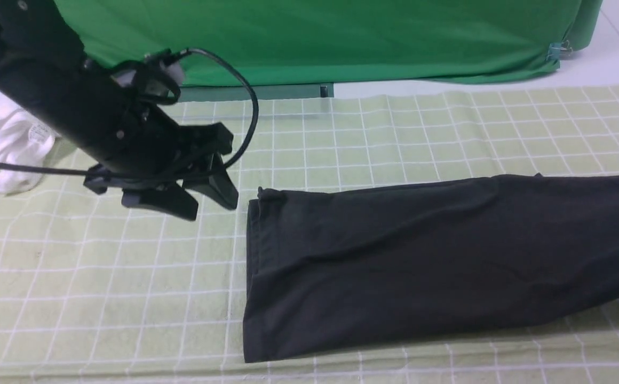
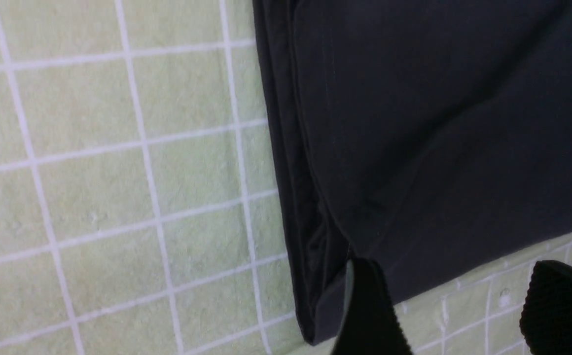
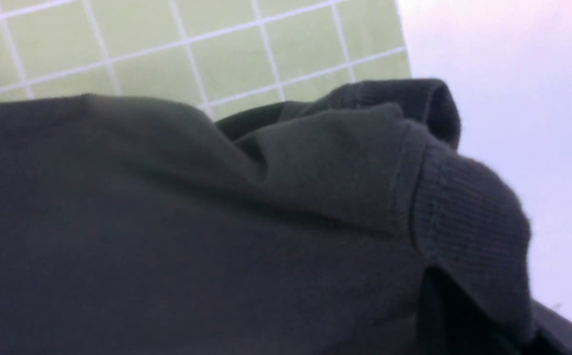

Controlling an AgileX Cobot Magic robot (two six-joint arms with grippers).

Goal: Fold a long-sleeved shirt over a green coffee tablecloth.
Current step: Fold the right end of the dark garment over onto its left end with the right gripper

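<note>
My left claw (image 1: pixel 192 198) hangs open just beside the left end of the long-sleeved shirt (image 1: pixel 421 256). The shirt lies lengthwise left to right on the green coffee tablecloth (image 1: pixel 101 277). My right claw (image 3: pixel 463 325), closed, seems to pinch the shirt's right end.

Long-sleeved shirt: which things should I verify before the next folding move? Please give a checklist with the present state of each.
1. The left pincer is open and apart from the long-sleeved shirt: ok.
2. The right pincer is shut on the shirt's ribbed cuff: ok.
3. The shirt's left edge lies flat on the green coffee tablecloth: ok.
4. The shirt's right end lies flat: no, the right pincer holds it up.
5. The white garment is apart from the shirt: ok.
</note>
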